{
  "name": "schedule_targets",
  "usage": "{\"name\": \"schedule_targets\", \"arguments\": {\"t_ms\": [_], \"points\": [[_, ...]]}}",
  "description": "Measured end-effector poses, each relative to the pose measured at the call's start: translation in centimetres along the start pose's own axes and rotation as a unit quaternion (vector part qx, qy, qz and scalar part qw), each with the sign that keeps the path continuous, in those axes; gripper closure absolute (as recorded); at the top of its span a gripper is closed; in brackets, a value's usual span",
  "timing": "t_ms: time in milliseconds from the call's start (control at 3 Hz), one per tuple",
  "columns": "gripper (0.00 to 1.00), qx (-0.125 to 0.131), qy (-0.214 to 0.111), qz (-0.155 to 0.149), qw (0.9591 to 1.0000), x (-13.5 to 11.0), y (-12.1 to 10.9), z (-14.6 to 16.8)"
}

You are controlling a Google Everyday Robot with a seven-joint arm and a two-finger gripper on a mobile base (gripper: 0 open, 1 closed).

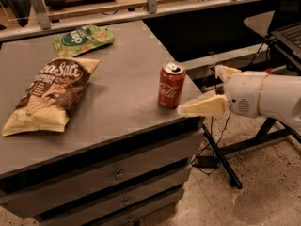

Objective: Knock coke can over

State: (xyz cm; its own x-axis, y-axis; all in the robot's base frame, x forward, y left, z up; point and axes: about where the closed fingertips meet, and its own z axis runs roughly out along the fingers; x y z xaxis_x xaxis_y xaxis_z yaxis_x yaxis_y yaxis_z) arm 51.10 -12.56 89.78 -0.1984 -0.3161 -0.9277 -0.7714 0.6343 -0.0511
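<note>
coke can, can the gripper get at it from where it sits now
Probably yes. The gripper, jaws open, hangs just beside the small red aluminium coke can, which stands upright at the corner of the grey table, with nothing between them.

Light: dim, warm-toned.
Shadows: faint, soft, on the tabletop (122,74).
Claw (200,89): brightest surface, fingers spread, at the tabletop's right edge beside the coke can (170,84).
</note>
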Motion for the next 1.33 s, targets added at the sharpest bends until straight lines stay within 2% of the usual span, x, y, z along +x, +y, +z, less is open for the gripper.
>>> {"name": "schedule_targets", "arguments": {"t_ms": [667, 1333], "points": [[0.0, -0.003, -0.034, 0.007, 0.9994, 0.6, -0.1, 2.9], [0.01, -0.036, -0.069, 0.009, 0.9969, 0.6, 0.7, 7.6]]}}
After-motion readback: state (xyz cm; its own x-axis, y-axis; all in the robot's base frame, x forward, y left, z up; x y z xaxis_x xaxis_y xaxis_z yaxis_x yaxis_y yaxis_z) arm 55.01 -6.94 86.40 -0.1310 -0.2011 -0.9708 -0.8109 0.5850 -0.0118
